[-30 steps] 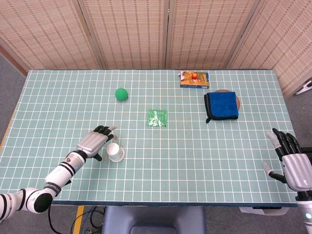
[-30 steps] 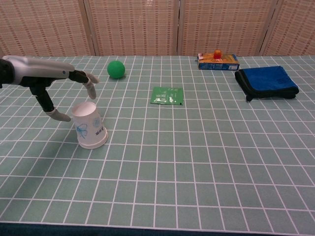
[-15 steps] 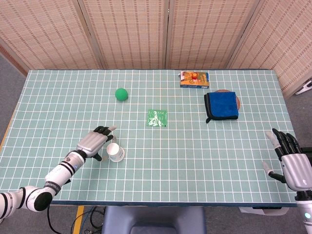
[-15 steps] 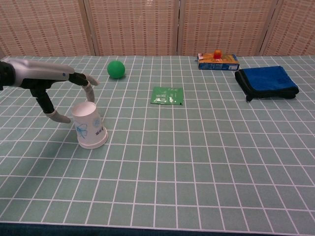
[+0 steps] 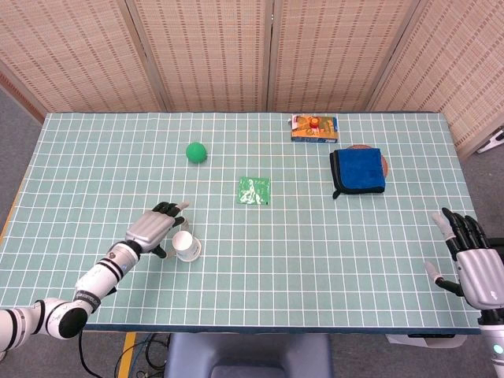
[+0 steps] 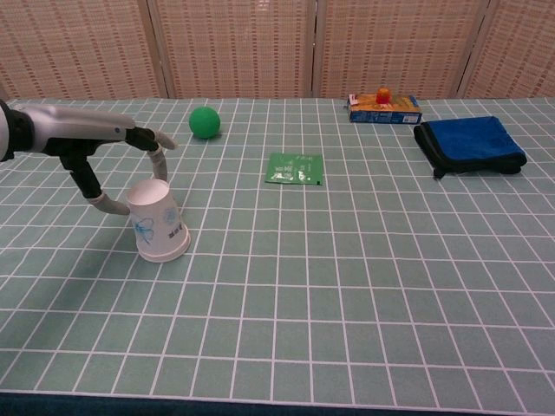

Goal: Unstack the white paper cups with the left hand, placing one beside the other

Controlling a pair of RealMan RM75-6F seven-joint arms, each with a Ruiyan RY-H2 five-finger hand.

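Note:
The white paper cups (image 6: 157,220) stand as one stack, bottom up, on the front left of the table (image 5: 186,246). My left hand (image 6: 102,154) is just left of the stack with its fingers spread. In the chest view the thumb (image 6: 107,204) reaches the stack's upper left side, and another finger (image 6: 159,165) curves down behind its top. I cannot tell whether either one presses on it. From the head view, the left hand (image 5: 153,228) sits right beside the cups. My right hand (image 5: 471,264) rests with spread fingers at the table's front right edge, holding nothing.
A green ball (image 6: 204,121) lies behind the cups. A green packet (image 6: 295,168) lies mid-table. At the back right are a blue folded cloth (image 6: 469,144) and a small box (image 6: 383,107). The green gridded table (image 5: 315,260) ends just past my right hand.
The left hand has closed in on the stack: the thumb moved right up to its side and the upper finger moved in behind it. The cups and right hand stayed put.

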